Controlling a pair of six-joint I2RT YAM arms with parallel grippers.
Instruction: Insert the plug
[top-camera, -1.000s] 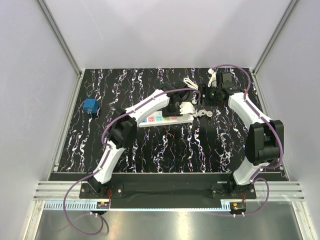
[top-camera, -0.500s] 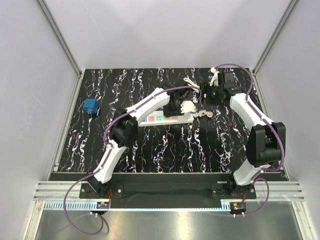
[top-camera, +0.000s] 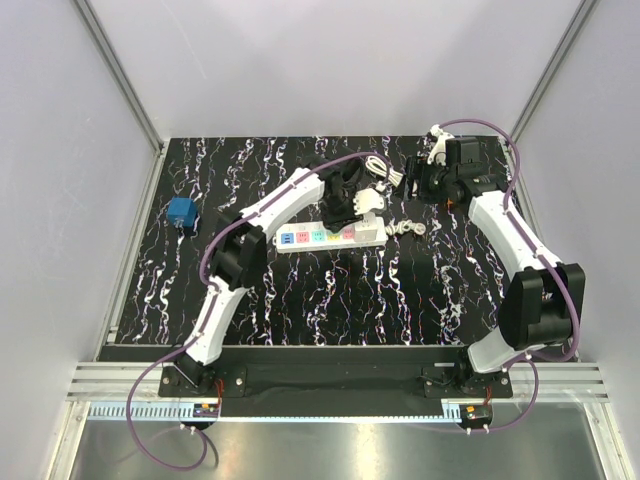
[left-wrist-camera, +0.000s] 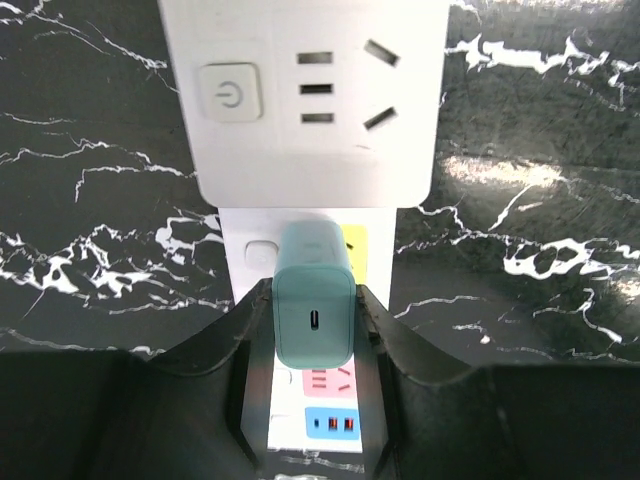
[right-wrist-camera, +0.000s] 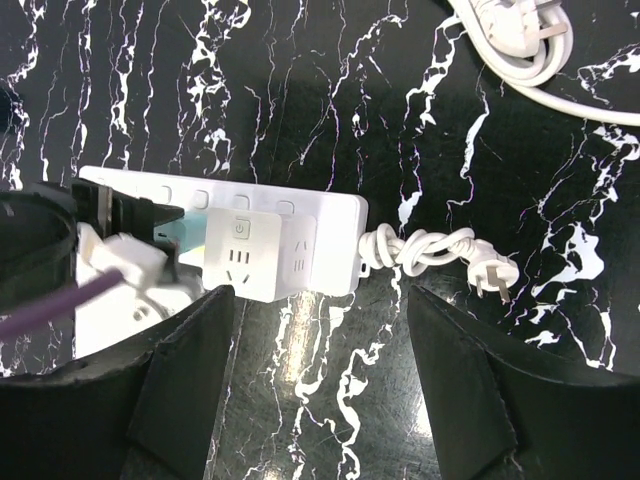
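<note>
Two robot arms worked over a black marbled table (top-camera: 300, 300), where a white power strip (top-camera: 300, 240) lay near the middle. A white cube adapter (left-wrist-camera: 310, 100) sat seated at one end of it. The left gripper (left-wrist-camera: 313, 300) was clamped on the small mint-green plug (left-wrist-camera: 315, 320), one finger against each flat side. It held the plug over the strip's yellow-labelled socket, just beside the adapter. The right gripper (right-wrist-camera: 320, 400) hung empty near the strip's cord end, its fingers wide apart.

The plug looked light, rigid and smooth-shelled, so it would probably twist or slip if pinched by its rounded edges. The broad side faces, as gripped here, seemed the safest hold and left the prongs free. Whether the prongs had entered the socket could not be told. The strip appeared light and unanchored, and likely to slide under a push.
</note>
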